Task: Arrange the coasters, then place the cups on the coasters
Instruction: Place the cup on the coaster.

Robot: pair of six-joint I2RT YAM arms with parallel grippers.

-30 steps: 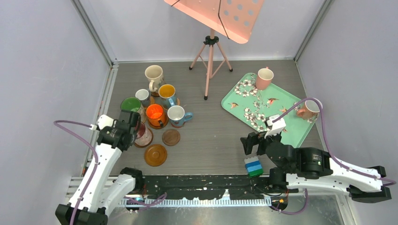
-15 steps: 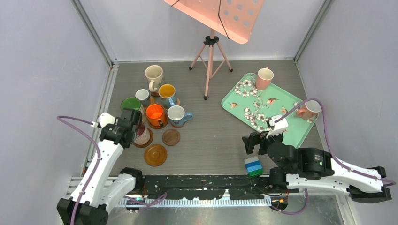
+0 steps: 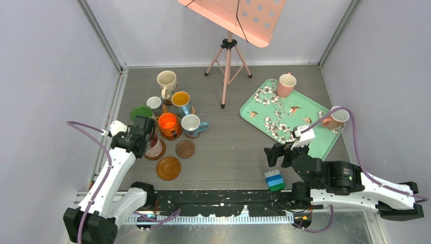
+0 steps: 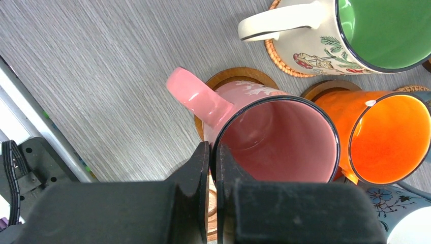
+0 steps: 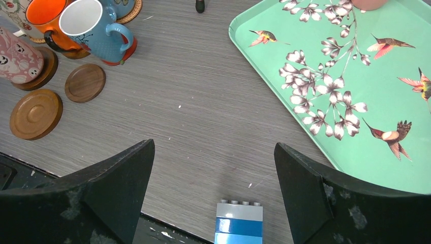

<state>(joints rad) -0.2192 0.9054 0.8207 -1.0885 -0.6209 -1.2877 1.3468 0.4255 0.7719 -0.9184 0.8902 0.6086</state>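
Observation:
My left gripper [image 4: 213, 152] is shut on the rim of a pink mug [image 4: 274, 137], one finger inside and one outside, next to its handle. The mug sits over a brown coaster [image 4: 239, 76] at the left of the table [image 3: 154, 146]. Behind it stand a green-lined mug [image 3: 141, 113], an orange mug [image 3: 167, 123] and a blue mug [image 3: 191, 124], each on a coaster. Two bare coasters [image 3: 185, 148] [image 3: 168, 168] lie in front. My right gripper [image 5: 213, 146] hangs open over bare table, holding nothing.
A mint floral tray [image 3: 244, 113] at the right carries two pink cups [image 3: 286, 85] [image 3: 335, 118]. A stack of grey and blue bricks [image 3: 275, 180] stands near the front edge below my right gripper. A pink tripod stand [image 3: 227, 66] is at the back.
My left arm has shifted slightly right and away, still gripping the pink mug's rim. My right gripper has drifted a little to the right, still open.

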